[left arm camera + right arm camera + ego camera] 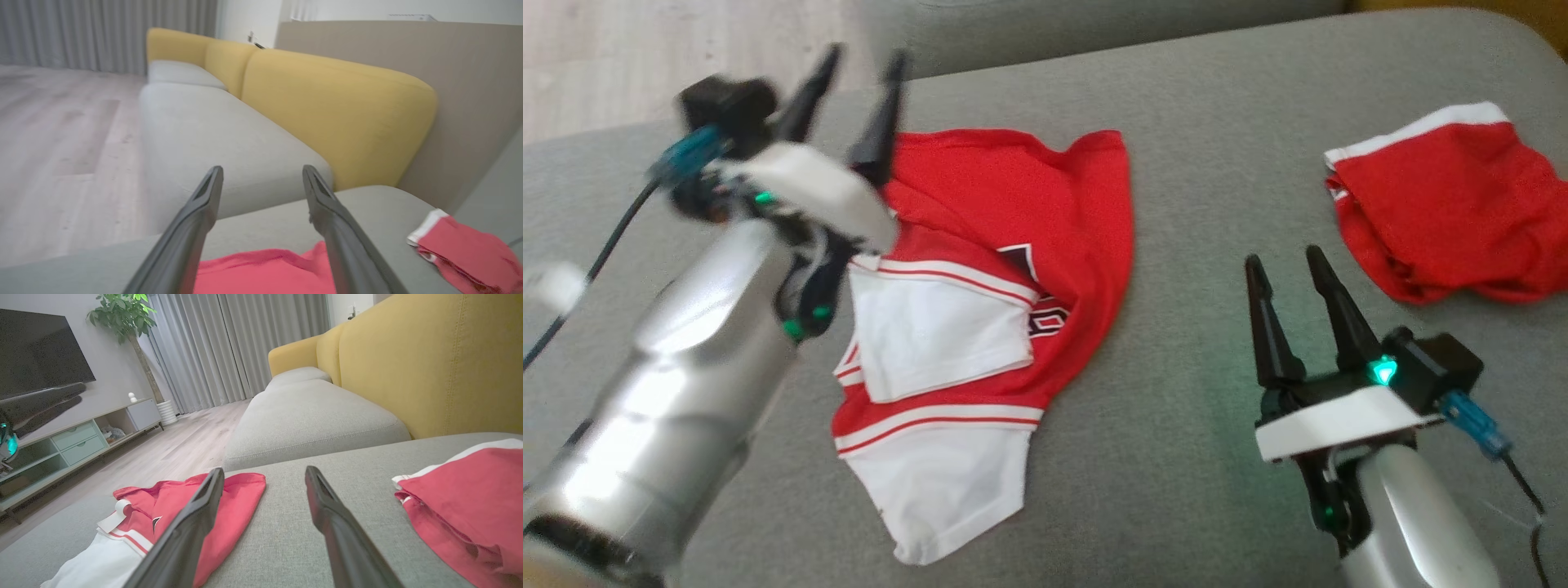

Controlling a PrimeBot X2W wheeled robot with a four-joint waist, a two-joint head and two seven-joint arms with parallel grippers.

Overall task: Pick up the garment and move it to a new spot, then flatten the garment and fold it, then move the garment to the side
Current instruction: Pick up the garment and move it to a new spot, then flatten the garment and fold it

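**Left arm close over a rumpled jersey, both claws empty**

The silvery left forearm [678, 392] sits nearest in the head view. Its left gripper [866, 57] is blurred over the far left corner of the garment [996, 269]. That garment, a red jersey with white trim, lies bunched in the middle of the grey seat cushion [1192, 163], with a white panel turned over the red and the hem askew.

Since it is far from flat, the step in hand looks like an early one: the first pick-up, or the start of flattening. I cannot tell which. Either way, the next move calls for a claw to come down on a free edge or corner and pinch it cleanly.

The left claw stands wide with nothing between its fingers. In its wrist view the red cloth lies below them, seemingly untouched. The right gripper [1284, 257] is equally wide and empty, over bare cushion between the jersey and a second red garment [1454, 212] well apart to the right. The yellow backrest [339, 106] rises beyond.
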